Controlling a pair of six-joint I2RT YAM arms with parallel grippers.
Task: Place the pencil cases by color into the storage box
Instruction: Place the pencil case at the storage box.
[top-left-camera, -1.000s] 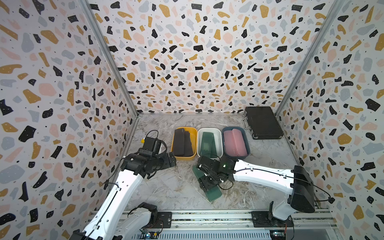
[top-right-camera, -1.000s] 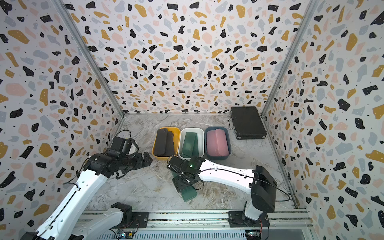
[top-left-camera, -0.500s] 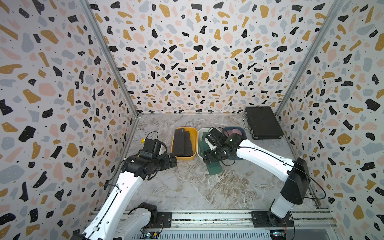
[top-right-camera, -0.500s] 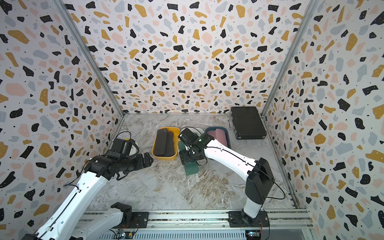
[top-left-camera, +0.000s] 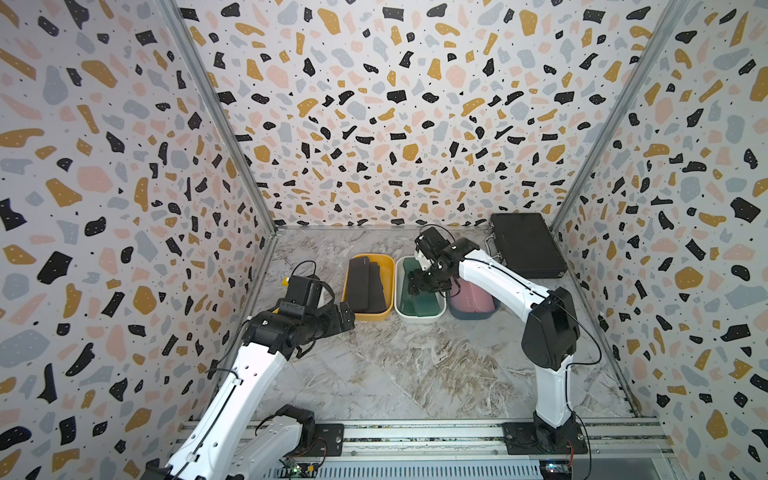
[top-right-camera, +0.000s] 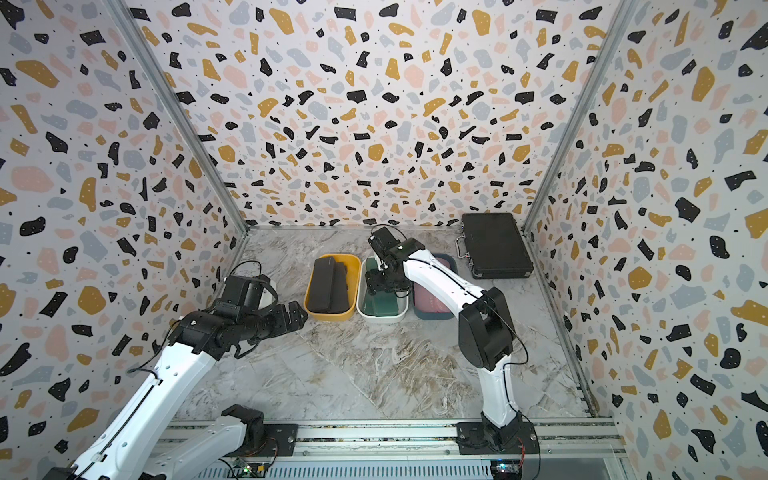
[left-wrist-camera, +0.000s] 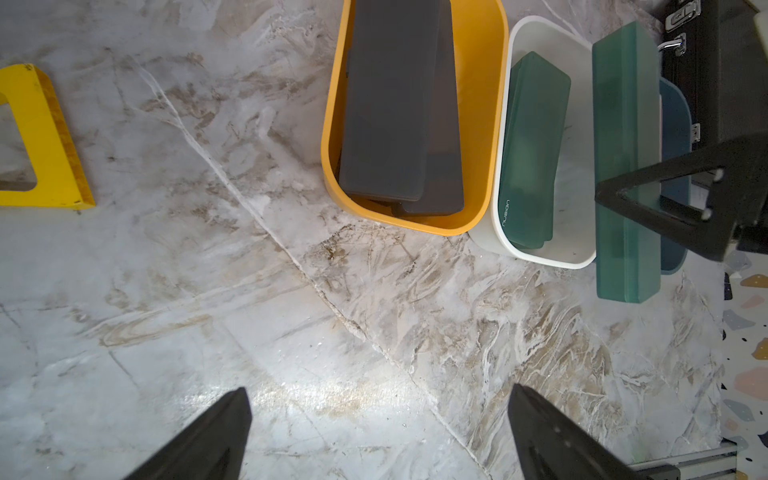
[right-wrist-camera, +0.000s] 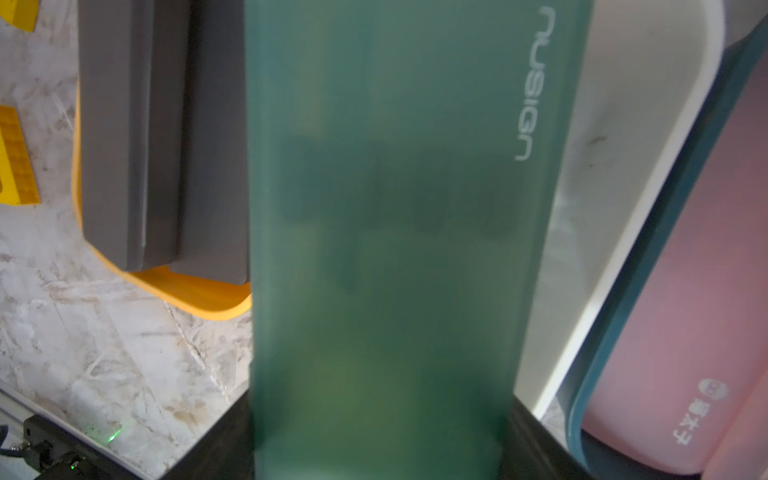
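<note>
1. Your right gripper (top-left-camera: 422, 283) is clamped across the width of a green pencil case (right-wrist-camera: 382, 208), its jaws held partly apart by it; the case hangs over the white bin (top-left-camera: 417, 319), its length running near to far.
2. Other green cases (left-wrist-camera: 532, 153) lie in that bin; whether the held one touches them you cannot tell.
3. Just left stands the yellow bin (top-left-camera: 368, 316) with black cases (top-left-camera: 365, 286); just right, the blue bin (top-left-camera: 473, 316) with pink cases (top-left-camera: 473, 297).
4. Your left gripper (left-wrist-camera: 380, 395) is spread wide and empty, over bare table (top-left-camera: 415, 374), near-left of the yellow bin.
5. A black briefcase (top-left-camera: 528, 245) lies in the far right corner.
</note>
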